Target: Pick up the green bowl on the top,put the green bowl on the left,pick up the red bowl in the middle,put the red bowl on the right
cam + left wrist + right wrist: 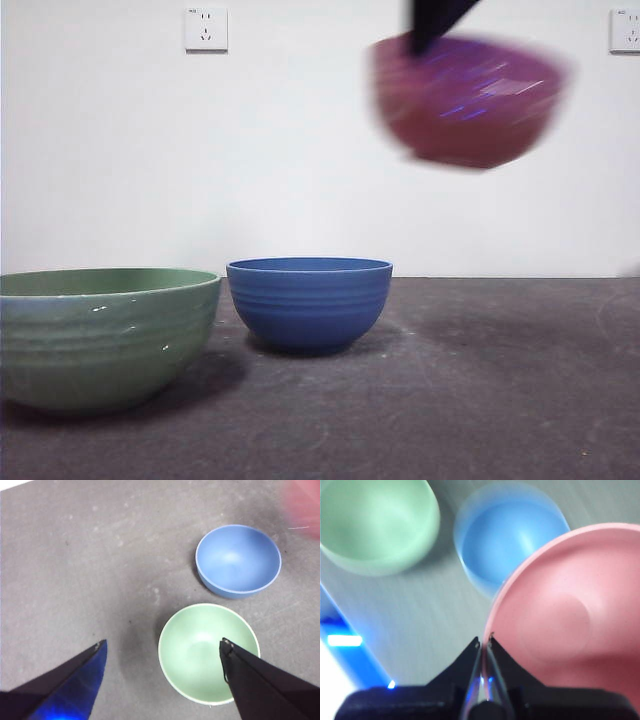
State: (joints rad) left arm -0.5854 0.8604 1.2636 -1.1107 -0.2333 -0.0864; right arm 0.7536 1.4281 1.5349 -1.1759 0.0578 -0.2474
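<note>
The green bowl stands upright on the table at the front left; it also shows in the left wrist view and the right wrist view. The red bowl hangs blurred in the air at the upper right, above the table. My right gripper is shut on the red bowl's rim and holds it aloft; its dark tip comes in from the top. My left gripper is open and empty, above the green bowl.
A blue ribbed bowl stands upright in the middle of the table, right of the green bowl; it also shows in both wrist views. The dark table stretches to the right below the held bowl. Wall sockets sit behind.
</note>
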